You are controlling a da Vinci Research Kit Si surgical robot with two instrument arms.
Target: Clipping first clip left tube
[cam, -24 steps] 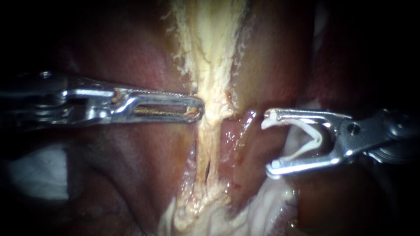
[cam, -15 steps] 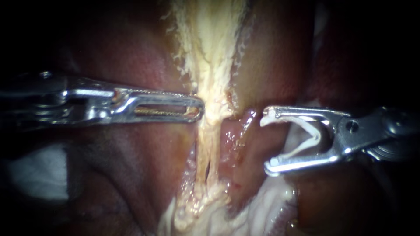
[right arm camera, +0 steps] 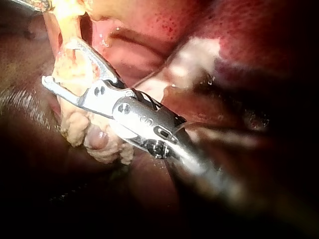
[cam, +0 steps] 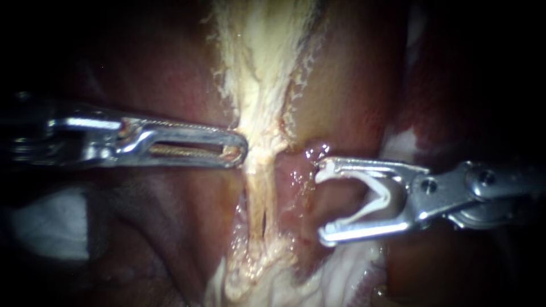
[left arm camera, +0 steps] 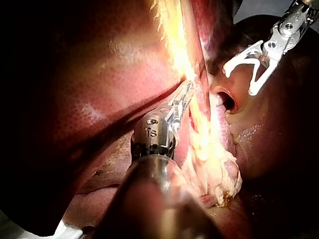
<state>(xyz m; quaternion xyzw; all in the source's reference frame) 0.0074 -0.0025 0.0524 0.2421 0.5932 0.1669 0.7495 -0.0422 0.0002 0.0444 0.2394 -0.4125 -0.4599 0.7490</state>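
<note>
Jaws of level right instrument (cam: 321, 202) hold clip (cam: 378, 190) beside tube (cam: 259, 193); left instrument's (cam: 236, 150) clamp tissue (cam: 259, 133).

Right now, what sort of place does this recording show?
Probably a surgical bench setup viewed close up: bare liver, the left instrument gripping pale tissue, and the right instrument carrying a white clip between its jaws.

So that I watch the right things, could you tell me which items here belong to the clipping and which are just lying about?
In use: right instrument carrying the clip; left tube; left instrument gripping the pale tissue.
Lying about: liver; white material.
</note>
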